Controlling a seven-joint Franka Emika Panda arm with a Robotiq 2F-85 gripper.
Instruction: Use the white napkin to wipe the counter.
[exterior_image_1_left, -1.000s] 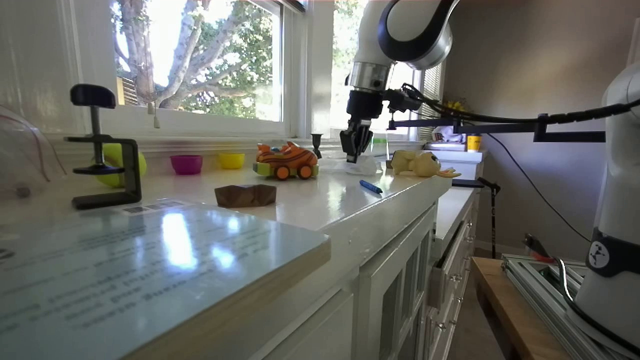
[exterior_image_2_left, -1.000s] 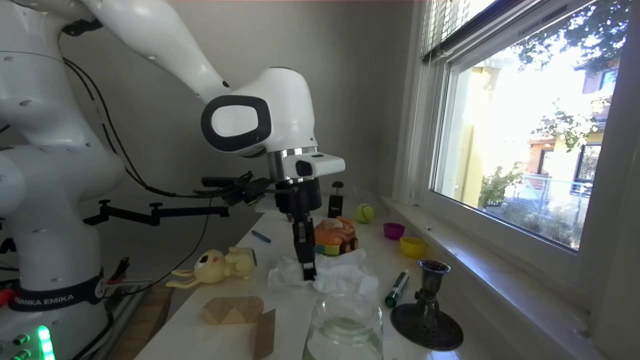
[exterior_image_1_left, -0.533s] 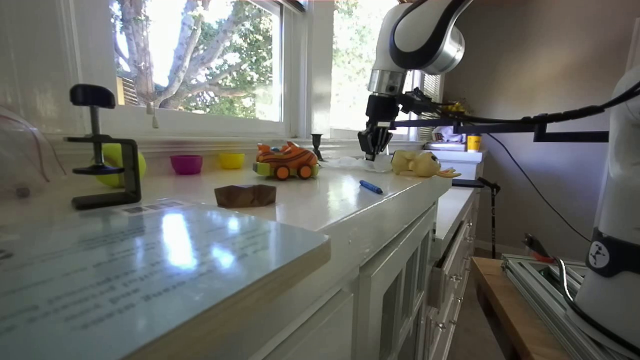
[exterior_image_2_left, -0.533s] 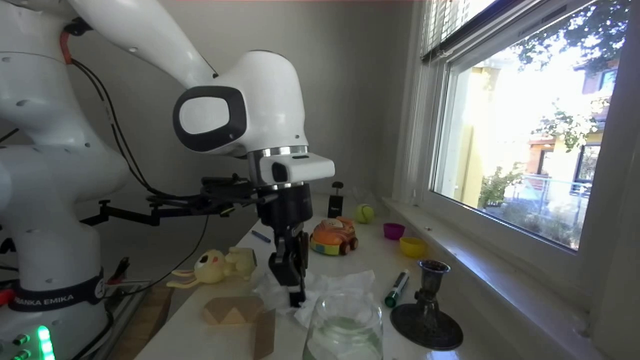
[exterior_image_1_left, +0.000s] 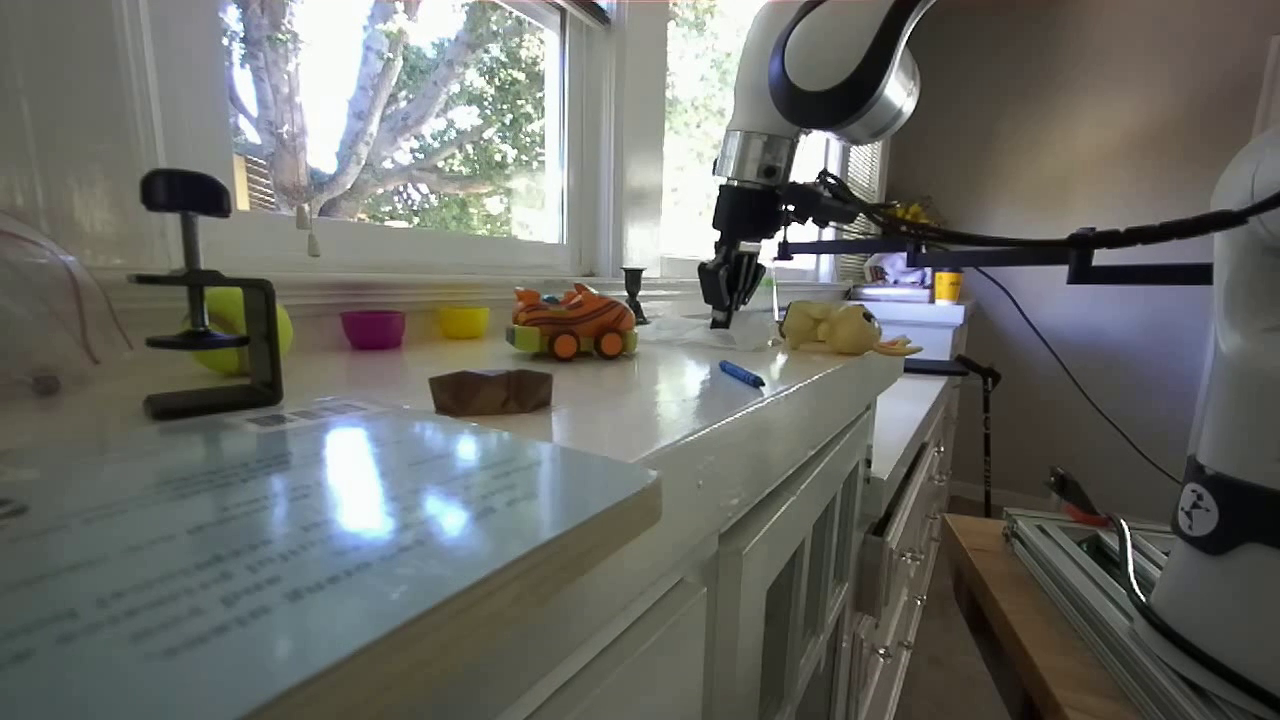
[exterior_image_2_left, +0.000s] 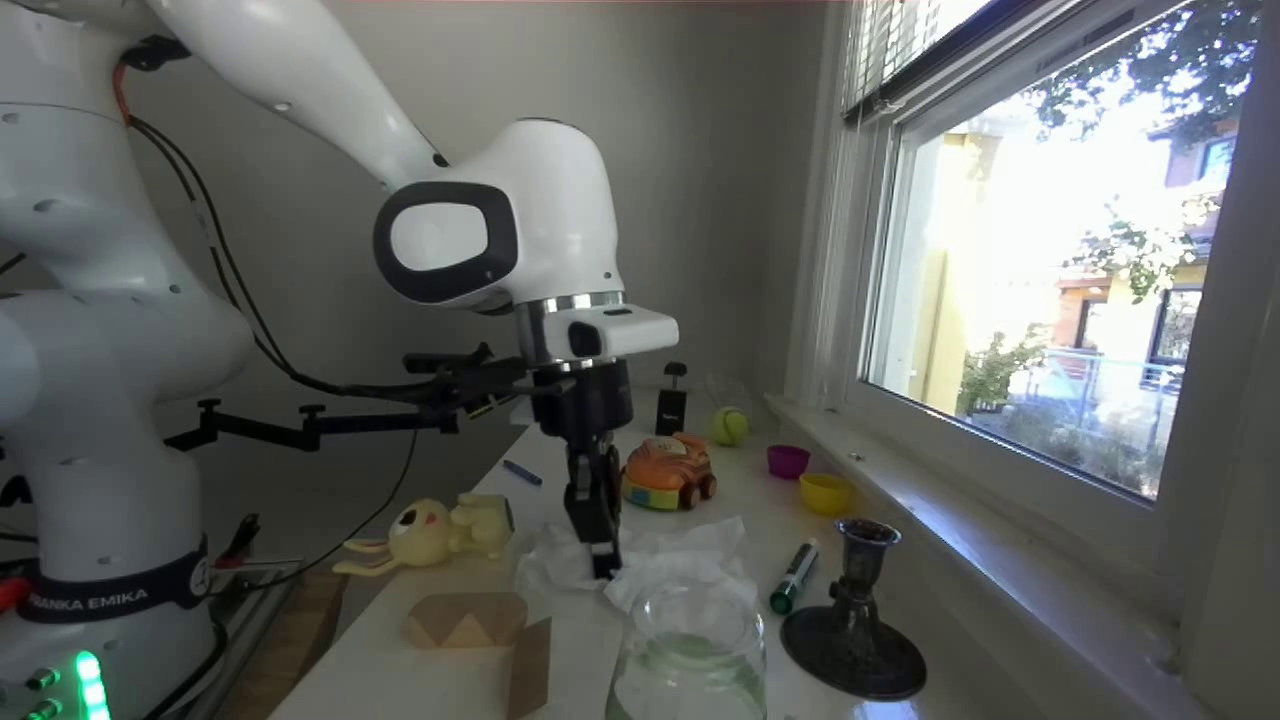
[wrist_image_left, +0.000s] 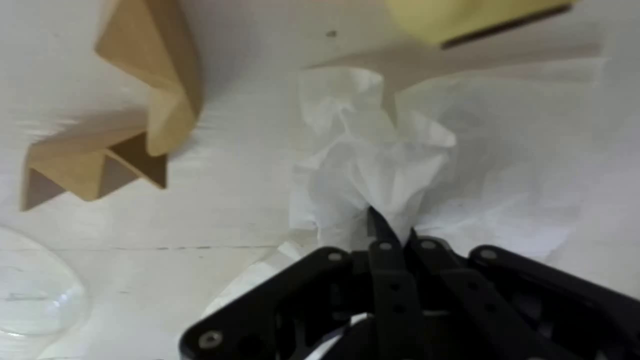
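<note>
Where fingers (wrist_image_left: 392, 285) pinch napkin (wrist_image_left: 362, 165), glossy white counter (exterior_image_1_left: 630, 410), sunlit window (exterior_image_1_left: 400, 120).

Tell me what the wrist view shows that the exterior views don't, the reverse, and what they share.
Only the wrist view: a broken dark line and a small dark speck on the counter.
Only the exterior views: orange toy car, purple cup, yellow cup, candle holder.
Shared: the white napkin, pinched in the end effector, and the yellow plush toy.
</note>
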